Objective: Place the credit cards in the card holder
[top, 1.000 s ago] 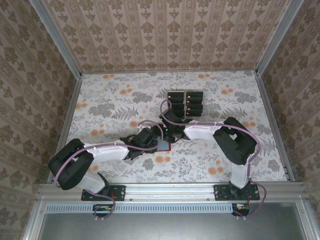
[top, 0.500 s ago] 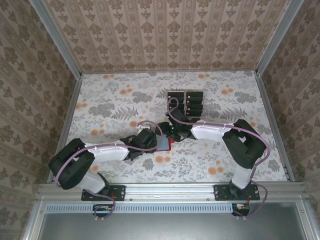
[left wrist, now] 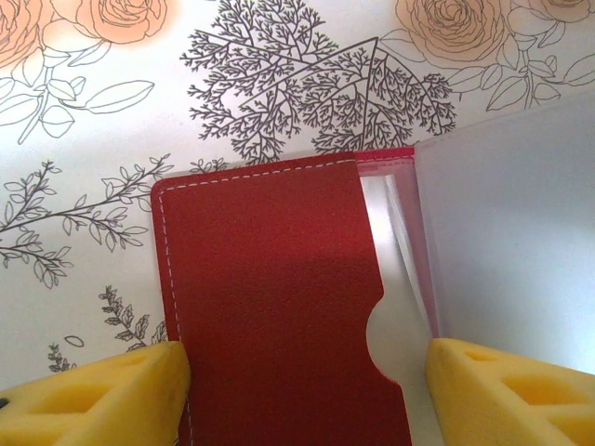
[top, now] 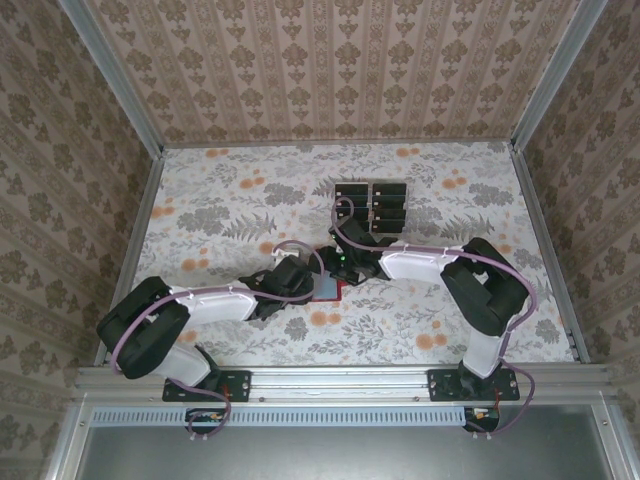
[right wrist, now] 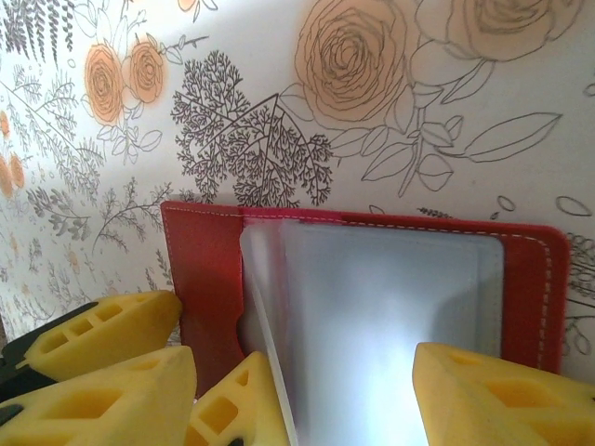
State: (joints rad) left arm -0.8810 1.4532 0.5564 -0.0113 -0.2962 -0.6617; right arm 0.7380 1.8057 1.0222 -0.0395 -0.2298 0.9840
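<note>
I see the red wallet [left wrist: 279,307] open on the table [top: 230,200], my left gripper [left wrist: 307,362] part open round its flap (holding or not, I cannot tell), my right gripper [right wrist: 302,367] also part open over it, so one bump could flip it shut.

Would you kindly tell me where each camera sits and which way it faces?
Top external: above and behind the robot, looking down on the table; left arm and right arm show.
Left wrist: on the left arm, facing down at the card holder; yellow fingers show.
Right wrist: likewise on the right arm; yellow fingers.
Shared: the card holder.
</note>
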